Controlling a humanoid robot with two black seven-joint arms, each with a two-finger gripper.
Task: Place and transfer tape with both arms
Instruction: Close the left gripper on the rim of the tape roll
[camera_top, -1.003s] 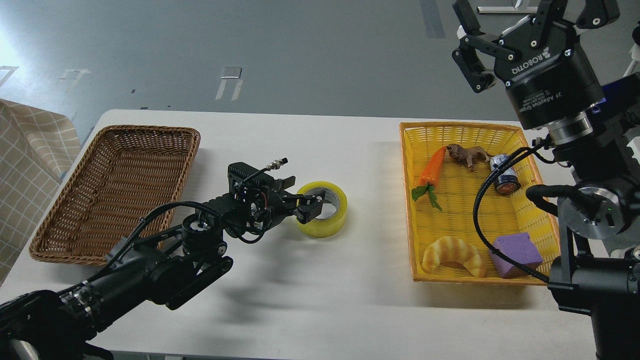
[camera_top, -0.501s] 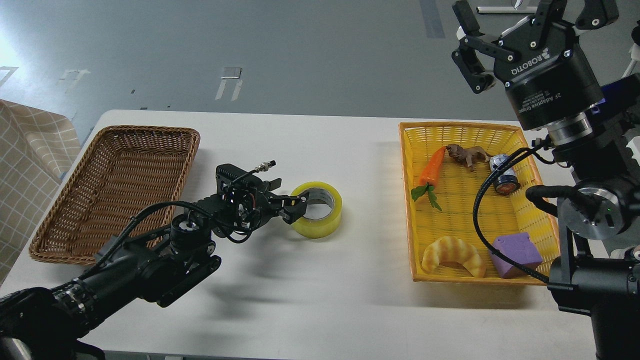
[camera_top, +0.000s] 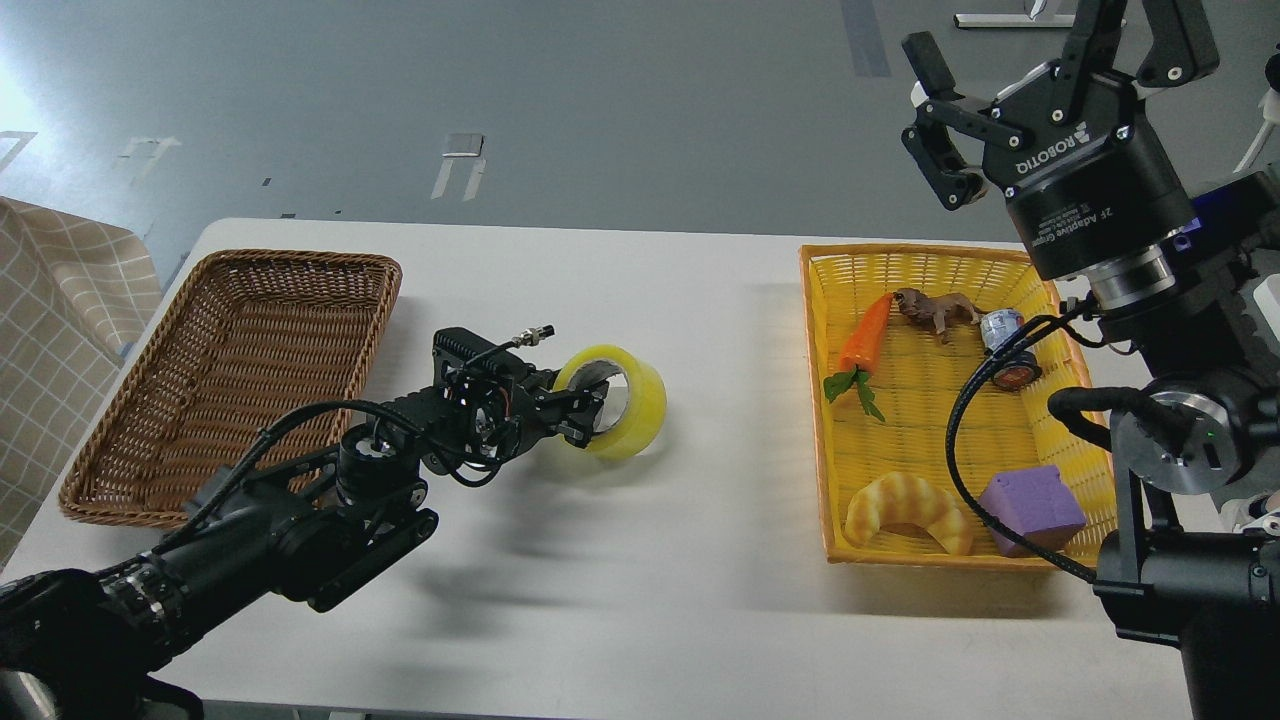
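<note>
The tape (camera_top: 628, 402), a thick yellow roll with a whitish core, is tilted on edge and lifted a little off the white table (camera_top: 640, 560), left of centre. My left gripper (camera_top: 585, 412) is shut on the roll's near wall, with one finger inside the core. My right gripper (camera_top: 1020, 60) is raised high at the upper right, above the far end of the yellow basket (camera_top: 815, 400). Its fingers are spread open and hold nothing.
A brown wicker basket (camera_top: 235, 370) sits empty at the left. The yellow basket holds a toy carrot (camera_top: 866, 335), a small brown animal figure (camera_top: 935, 310), a small can (camera_top: 1005, 350), a striped croissant toy (camera_top: 905, 510) and a purple block (camera_top: 1030, 505). A checked cloth (camera_top: 60, 330) hangs at the far left.
My left gripper has pulled back to the left with the tape, and the roll has tipped from flat on the table onto its edge and risen. The right gripper shifted slightly.
</note>
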